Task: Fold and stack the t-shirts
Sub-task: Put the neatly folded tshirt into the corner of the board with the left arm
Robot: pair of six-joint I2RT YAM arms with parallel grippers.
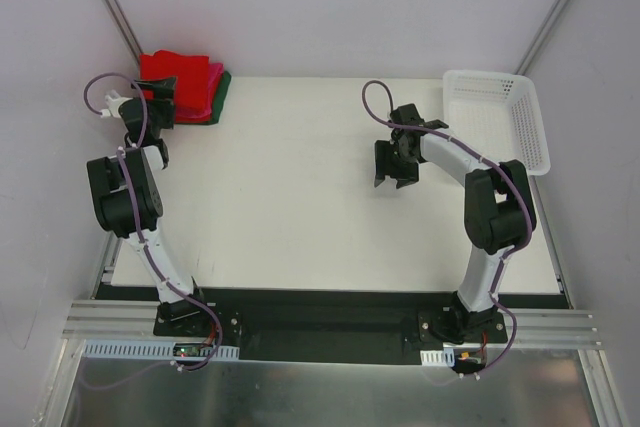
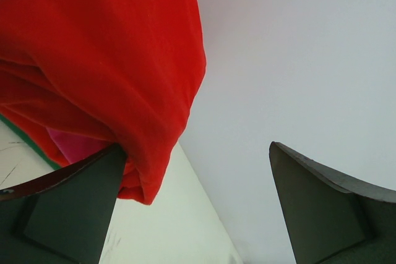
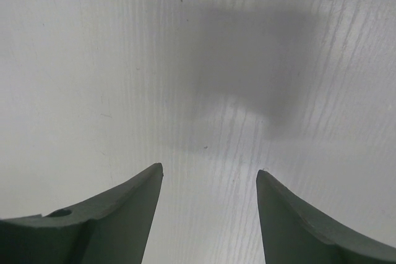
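folded t-shirts (image 2: 105,60), just beside left gripper (image 2: 197,148)

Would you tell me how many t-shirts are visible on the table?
4, all stacked in the far left corner: a red t-shirt on top, a pink t-shirt beneath it, then another red t-shirt, a green t-shirt at the bottom. Others may be hidden inside.

The stacked t-shirts (image 1: 188,82) crowd the far left corner against the wall (image 1: 300,7); the basket (image 1: 500,117) blocks the far right; between them lies open tabletop (image 1: 290,207) under the right end effector (image 1: 396,172)
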